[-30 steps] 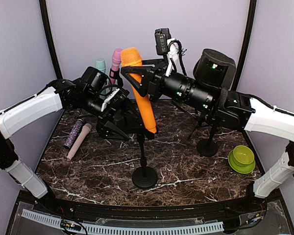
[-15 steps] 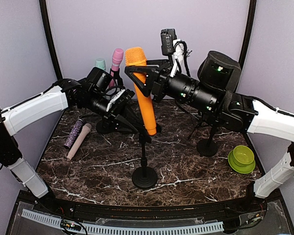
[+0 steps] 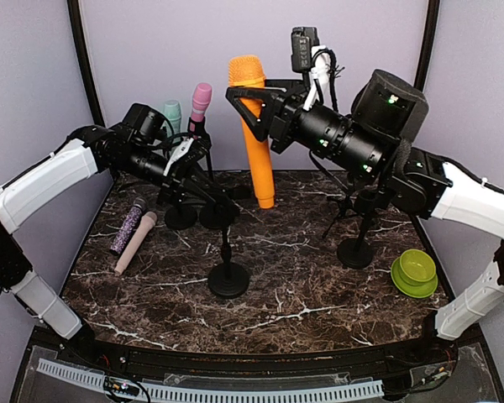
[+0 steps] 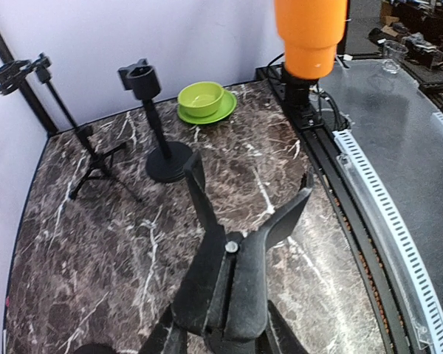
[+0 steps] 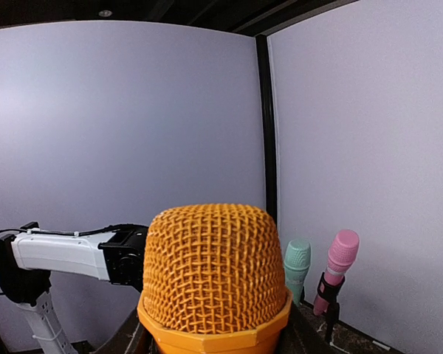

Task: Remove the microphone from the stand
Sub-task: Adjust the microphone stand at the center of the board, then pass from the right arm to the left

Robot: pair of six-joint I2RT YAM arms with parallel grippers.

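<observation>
Right gripper [image 3: 254,113] clamped on the orange microphone [image 3: 261,168] just below its mesh head, holding it upright in the air, its lower end clear of the black stand [image 3: 228,252] and up to the right of it. Left gripper [image 3: 212,201] clenched on that stand's top by the forked clip; round base down at the marble table [image 3: 319,285] (touching or just off it, cannot tell).
</observation>
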